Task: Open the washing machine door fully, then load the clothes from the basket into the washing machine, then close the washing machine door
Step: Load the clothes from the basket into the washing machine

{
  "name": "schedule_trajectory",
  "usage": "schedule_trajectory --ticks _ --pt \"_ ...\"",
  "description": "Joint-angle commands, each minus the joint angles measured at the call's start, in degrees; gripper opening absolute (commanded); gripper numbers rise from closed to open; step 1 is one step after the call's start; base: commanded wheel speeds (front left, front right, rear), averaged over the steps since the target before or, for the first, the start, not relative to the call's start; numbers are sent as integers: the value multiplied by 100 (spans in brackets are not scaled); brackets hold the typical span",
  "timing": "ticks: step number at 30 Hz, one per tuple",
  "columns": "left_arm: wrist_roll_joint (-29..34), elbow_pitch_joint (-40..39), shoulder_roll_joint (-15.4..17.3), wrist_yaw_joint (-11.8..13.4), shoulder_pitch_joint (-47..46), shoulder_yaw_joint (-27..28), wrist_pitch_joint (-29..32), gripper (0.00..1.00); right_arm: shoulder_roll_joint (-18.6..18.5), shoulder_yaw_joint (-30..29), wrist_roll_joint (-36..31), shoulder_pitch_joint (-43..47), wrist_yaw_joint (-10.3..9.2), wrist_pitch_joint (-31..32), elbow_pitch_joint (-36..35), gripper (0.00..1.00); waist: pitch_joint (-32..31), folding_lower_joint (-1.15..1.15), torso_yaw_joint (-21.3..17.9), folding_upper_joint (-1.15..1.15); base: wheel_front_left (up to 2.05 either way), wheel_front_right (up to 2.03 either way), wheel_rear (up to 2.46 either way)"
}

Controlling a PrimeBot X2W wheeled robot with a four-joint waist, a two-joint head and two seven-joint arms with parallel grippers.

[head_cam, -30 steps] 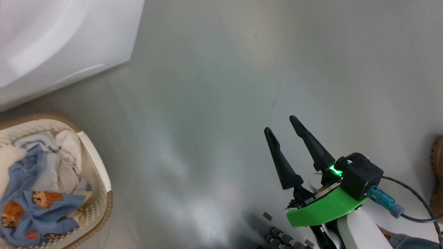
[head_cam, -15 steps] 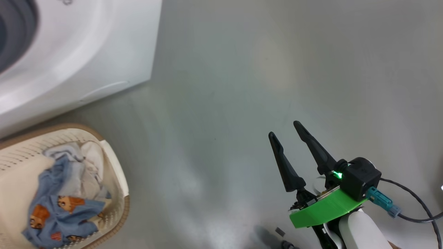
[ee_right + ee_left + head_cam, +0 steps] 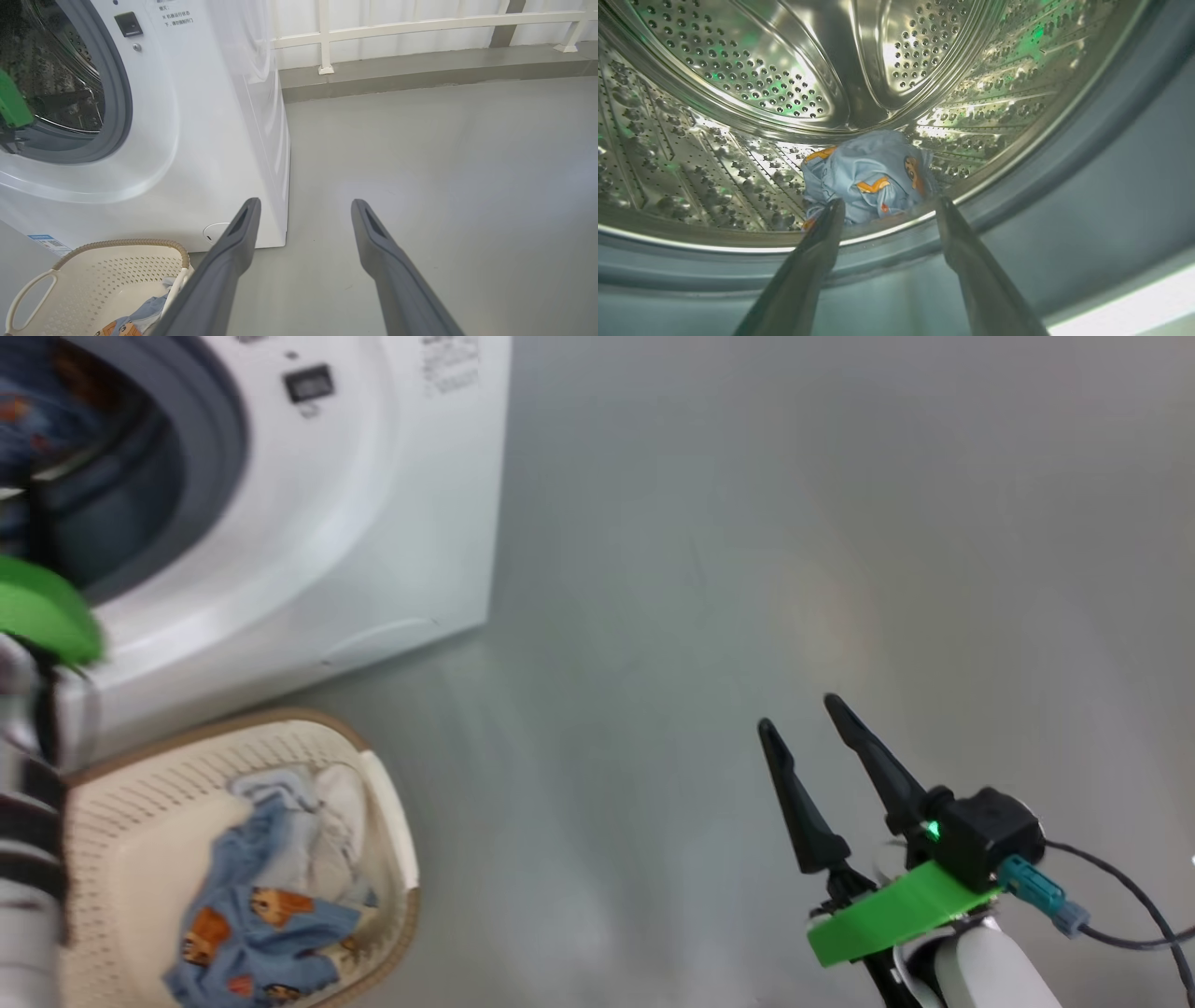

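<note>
While the left gripper (image 3: 891, 203) hangs in the mouth of the washing machine (image 3: 373, 523), the loading looks part done.

Its fingers stand wide apart with nothing between them; a blue printed bundle (image 3: 868, 172) lies just past the tips on the bottom of the steel drum (image 3: 738, 70), deep enough, I'd judge, not to slide back out. More clothes (image 3: 261, 915) lie heaped in the basket (image 3: 121, 803), which stands just beside the machine's front so the reach is short. The right gripper (image 3: 798, 712) hovers well off to the side above bare floor (image 3: 700, 569), fingers spread and empty, seemingly parked out of the way. That grey floor is smooth and faintly shiny; a white railing (image 3: 420, 25) runs along the far side.
</note>
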Motion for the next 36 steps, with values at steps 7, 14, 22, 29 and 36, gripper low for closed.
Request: schedule_trajectory --ticks 7,14,22,29,36 --pt "11 -681 -320 -48 985 -94 -30 100 -28 -212 -357 300 9 -27 57 100 -998 0 756 0 0 0 0" --pt "-72 -1077 -656 -50 1780 -100 -30 100 -28 -411 -546 447 9 -27 145 100 -1500 0 1050 0 0 0 0" --pt "-188 -1791 -887 -82 2873 -3 -30 100 -28 -542 -643 694 9 -27 201 100 -1977 0 1343 0 0 0 0" --pt "-224 -2481 -949 -136 3744 50 -30 100 -28 -625 -693 837 9 -27 222 100 -2210 0 1551 0 0 0 0" --pt "-308 -3116 -1067 -181 4478 21 -30 100 -28 -677 -717 938 9 -27 232 100 -2398 0 1718 0 0 0 0"
